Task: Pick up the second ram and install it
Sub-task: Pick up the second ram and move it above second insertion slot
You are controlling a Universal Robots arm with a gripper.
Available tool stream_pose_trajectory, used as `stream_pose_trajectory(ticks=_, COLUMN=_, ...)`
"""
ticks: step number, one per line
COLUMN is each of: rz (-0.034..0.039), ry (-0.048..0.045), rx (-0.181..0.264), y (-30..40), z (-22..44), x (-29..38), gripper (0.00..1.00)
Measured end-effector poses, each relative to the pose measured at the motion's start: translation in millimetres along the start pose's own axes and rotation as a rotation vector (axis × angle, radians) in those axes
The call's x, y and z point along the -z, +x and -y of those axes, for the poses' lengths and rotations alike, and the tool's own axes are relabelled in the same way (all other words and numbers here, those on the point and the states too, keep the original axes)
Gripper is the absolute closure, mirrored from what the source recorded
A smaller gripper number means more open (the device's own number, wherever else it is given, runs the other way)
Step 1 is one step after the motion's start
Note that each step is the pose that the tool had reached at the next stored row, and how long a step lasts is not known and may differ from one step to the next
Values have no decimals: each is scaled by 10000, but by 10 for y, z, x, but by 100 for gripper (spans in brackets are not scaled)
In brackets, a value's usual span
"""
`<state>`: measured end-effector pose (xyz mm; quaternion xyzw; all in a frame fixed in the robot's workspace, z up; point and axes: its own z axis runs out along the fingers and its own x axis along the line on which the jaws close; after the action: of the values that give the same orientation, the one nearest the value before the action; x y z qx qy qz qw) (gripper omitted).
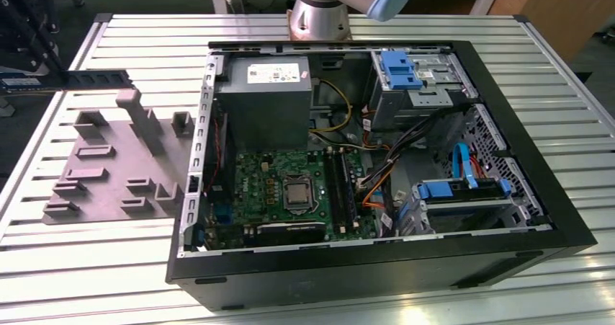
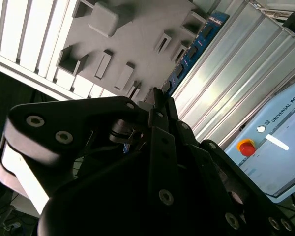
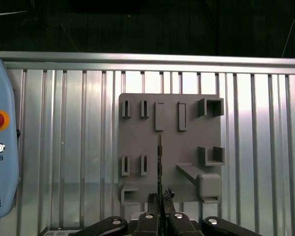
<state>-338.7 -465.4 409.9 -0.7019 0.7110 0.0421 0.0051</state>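
Second ram [image 1: 93, 78] clamped in the gripper [image 3: 160, 196], near the far side of the grey fixture tray [image 1: 120, 170].
In the exterior view we see the strip level at the exterior view's left, well apart from the open computer case [image 1: 384, 267]. The first wrist view gives it edge-on between pinched fingers. The second wrist view adds its blue face.

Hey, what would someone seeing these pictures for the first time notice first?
The open black computer tower case lying on its side on the slatted metal table, green motherboard exposed, dominates the exterior view. At that view's left, the second ram, a long thin dark blue-black circuit-board strip, hangs over the grey plastic fixture tray; the first wrist view shows the black gripper shut on it.
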Motion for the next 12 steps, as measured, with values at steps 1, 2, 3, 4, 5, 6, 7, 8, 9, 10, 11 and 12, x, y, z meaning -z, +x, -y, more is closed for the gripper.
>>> stream_pose_trajectory(ticks=1, rz=0, ry=0, rx=-1, y=0, z=0, x=0, gripper=86)
stream_pose_trajectory(ticks=2, rz=0, ry=0, rx=0, y=0, z=0, x=0, gripper=86)
stream_pose_trajectory(ticks=3, rz=0, ry=0, rx=0, y=0, z=1, x=0, gripper=86)
stream_pose_trajectory(ticks=4, rz=0, ry=0, rx=0, y=0, z=3, x=0, gripper=86)
stream_pose_trajectory(ticks=5, rz=-1, ry=0, rx=1, y=0, z=8, x=1, gripper=86)
stream_pose_trajectory(ticks=6, rz=-1, ry=-1, rx=1, y=0, z=14, x=2, gripper=86)
stream_pose_trajectory(ticks=7, rz=0, ry=-1, rx=0, y=0, z=20, x=1, gripper=86)
stream_pose_trajectory(ticks=8, rz=0, ry=0, rx=0, y=0, z=28, x=2, gripper=86)
stream_pose_trajectory(ticks=9, rz=0, ry=0, rx=0, y=-1, z=37, x=2, gripper=86)
stream_pose_trajectory(ticks=10, rz=-1, ry=0, rx=0, y=-1, z=47, x=3, gripper=86)
stream_pose_trajectory(ticks=11, rz=-1, ry=0, rx=0, y=-1, z=57, x=3, gripper=86)
stream_pose_trajectory(ticks=12, rz=-1, ry=0, rx=0, y=-1, z=67, x=4, gripper=86)
